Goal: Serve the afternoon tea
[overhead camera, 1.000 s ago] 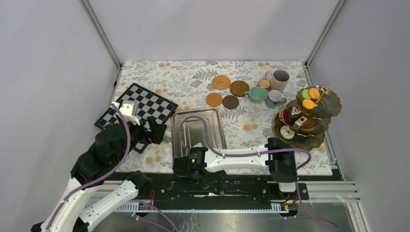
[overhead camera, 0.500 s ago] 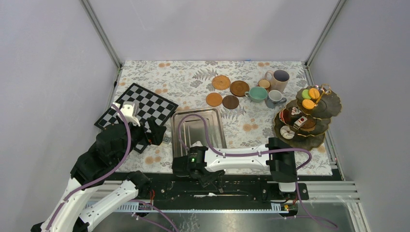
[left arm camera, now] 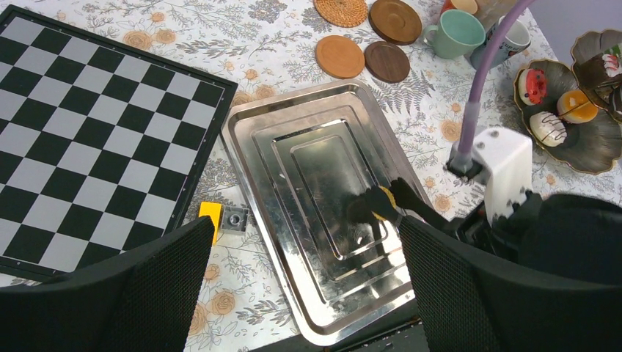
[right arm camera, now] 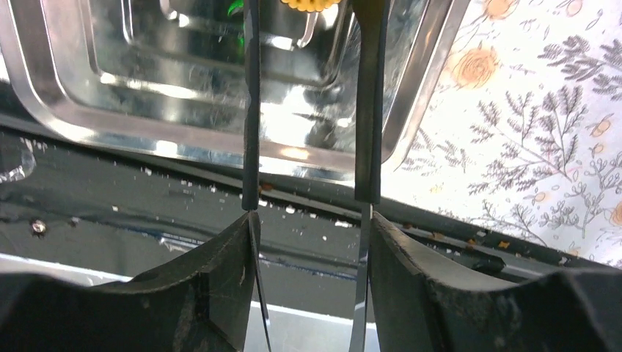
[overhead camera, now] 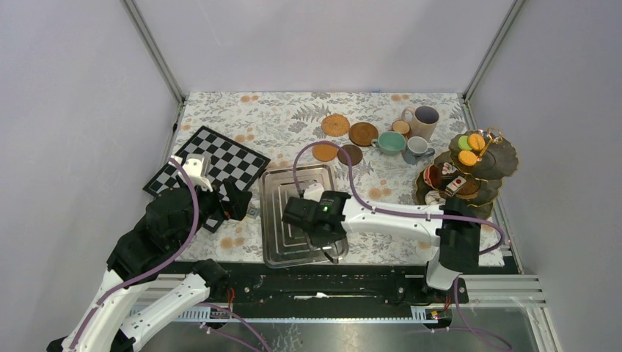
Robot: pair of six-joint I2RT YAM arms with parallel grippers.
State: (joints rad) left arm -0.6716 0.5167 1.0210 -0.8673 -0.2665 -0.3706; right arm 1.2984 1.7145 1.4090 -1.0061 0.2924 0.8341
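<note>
Right wrist view: right pincer (right arm camera: 308, 44) closed on a yellow, scalloped-edged piece, above steel tray (right arm camera: 110, 128)'s near rim.

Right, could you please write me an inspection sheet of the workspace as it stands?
Surface: floral tablecloth, flat, no spills seen.
Job's things: four mugs clustered far right; four coasters beside them, bare; three-tier stand at right edge, carrying pastries.
Clutter: steel tray, centre, holding nothing; chessboard at left; small yellow-and-grey piece between them.
Grippers: left gripper beside the chessboard's near corner, jaws wide, empty; right gripper over the tray's near rim, jaws closed on a yellow, scalloped-edged piece.
Cables: purple cable loops from right arm above the tray's far end; another runs along left arm.
Surroundings: plain grey walls, metal frame posts; nothing else seen.
</note>
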